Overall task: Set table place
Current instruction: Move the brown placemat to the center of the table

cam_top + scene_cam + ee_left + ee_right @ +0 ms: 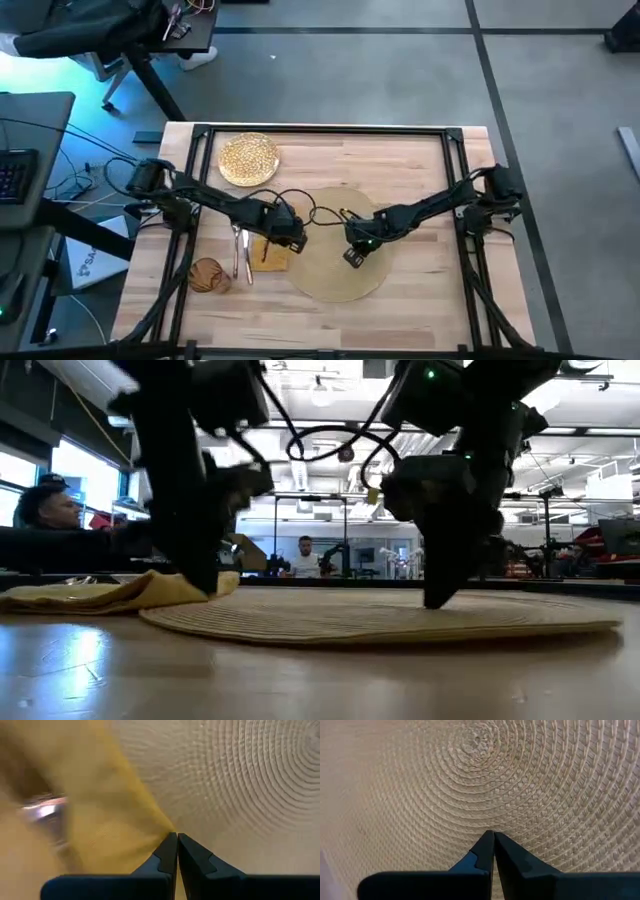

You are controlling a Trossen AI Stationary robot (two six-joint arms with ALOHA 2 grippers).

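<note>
- I have the left gripper [291,237] down at the edge where the mustard napkin [268,253] meets the woven mat [335,280]. In its wrist view the fingers [167,852] are pressed together tip to tip at the napkin's corner; I cannot tell whether any cloth is pinched between them.
- The right gripper [353,256] stands on the mat, its fingers [485,851] also closed together, tips touching the weave and holding nothing.
- The mat lies flat near the middle of the counter [420,170]. It looks light, thin and bendy, with a rough coiled surface that should grip well; I would take it by the rim or press down and slide it.
- The napkin is soft and limp, rumpled in the low view [110,595]. I would pinch a corner or fold; it will drag and bunch.
- The gold plate [248,159] sits at the far left of the counter, well apart from the mat. I judge it stiff; its rim is the place to grasp.
- The amber tumbler [209,274] sits near the front left, with cutlery [241,252] between it and the napkin. Glass is slick and breakable; the cutlery is slim and hard to lift off flat wood.
</note>
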